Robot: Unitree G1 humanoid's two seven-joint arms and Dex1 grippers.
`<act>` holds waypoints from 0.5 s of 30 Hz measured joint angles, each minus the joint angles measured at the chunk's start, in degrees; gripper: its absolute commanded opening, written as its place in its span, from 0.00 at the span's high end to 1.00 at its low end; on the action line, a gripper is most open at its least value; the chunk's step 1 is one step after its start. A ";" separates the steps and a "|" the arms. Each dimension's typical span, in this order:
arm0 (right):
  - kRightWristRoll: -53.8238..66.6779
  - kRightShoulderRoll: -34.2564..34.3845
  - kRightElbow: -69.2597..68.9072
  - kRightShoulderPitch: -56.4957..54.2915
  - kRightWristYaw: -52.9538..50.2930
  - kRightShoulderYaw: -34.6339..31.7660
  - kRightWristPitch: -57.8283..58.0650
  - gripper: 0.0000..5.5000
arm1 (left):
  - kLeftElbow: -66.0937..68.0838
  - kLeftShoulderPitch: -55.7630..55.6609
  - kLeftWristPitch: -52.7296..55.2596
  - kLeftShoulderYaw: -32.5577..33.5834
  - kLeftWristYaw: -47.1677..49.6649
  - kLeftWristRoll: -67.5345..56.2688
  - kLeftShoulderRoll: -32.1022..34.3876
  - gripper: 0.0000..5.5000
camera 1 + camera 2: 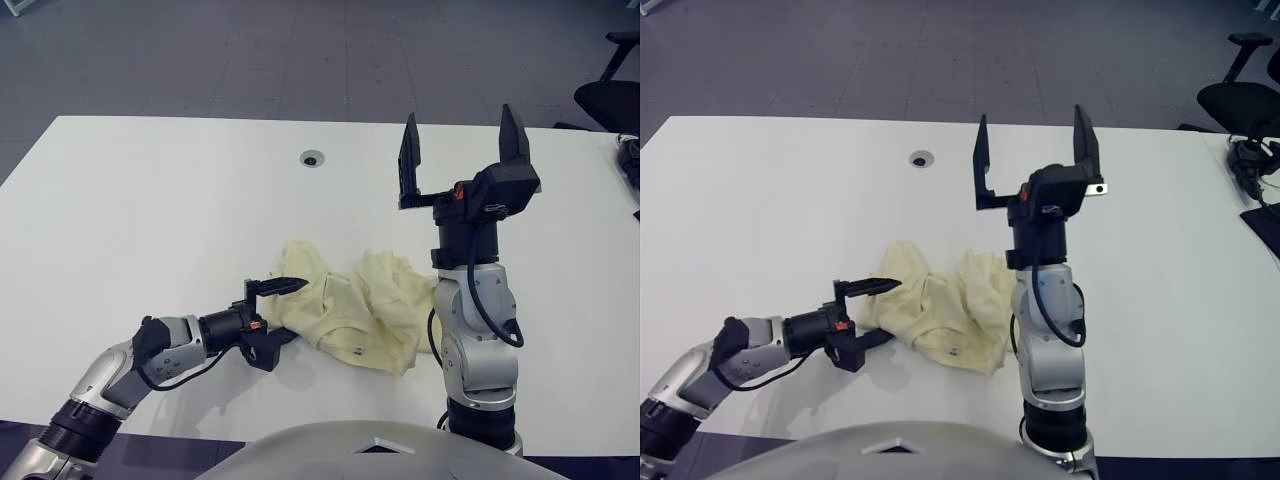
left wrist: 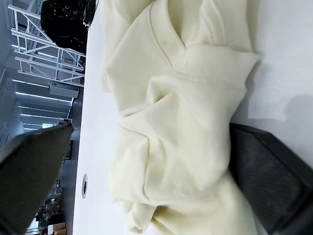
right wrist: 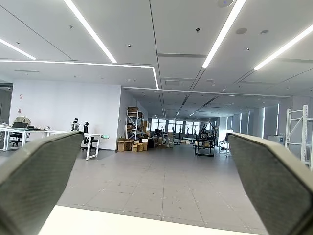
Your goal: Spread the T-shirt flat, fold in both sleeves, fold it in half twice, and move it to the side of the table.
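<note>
From the head, you see the T-shirt (image 1: 350, 305) lying crumpled near you on the white worktop (image 1: 150, 200). Your left claw (image 1: 292, 312) sits low at the shirt's left edge, its fingers apart. Your right claw (image 1: 462, 125) stands high just right of the shirt, pointing up and wide apart. At the left wrist, bunched cloth lies between the two dark fingers (image 2: 34, 166). At the right wrist, both fingers (image 3: 39, 181) stand far apart.
</note>
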 measured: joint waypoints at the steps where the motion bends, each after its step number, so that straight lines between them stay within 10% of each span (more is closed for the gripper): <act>1: 0.00 0.00 0.01 0.00 0.01 0.00 0.00 0.02 | 0.10 -0.05 -0.14 0.08 0.03 0.00 0.24 0.02; 15: -0.02 -0.04 -0.02 -0.02 0.06 0.11 0.01 0.02 | -3.98 4.67 -4.86 -2.28 -3.40 -6.14 3.14 0.02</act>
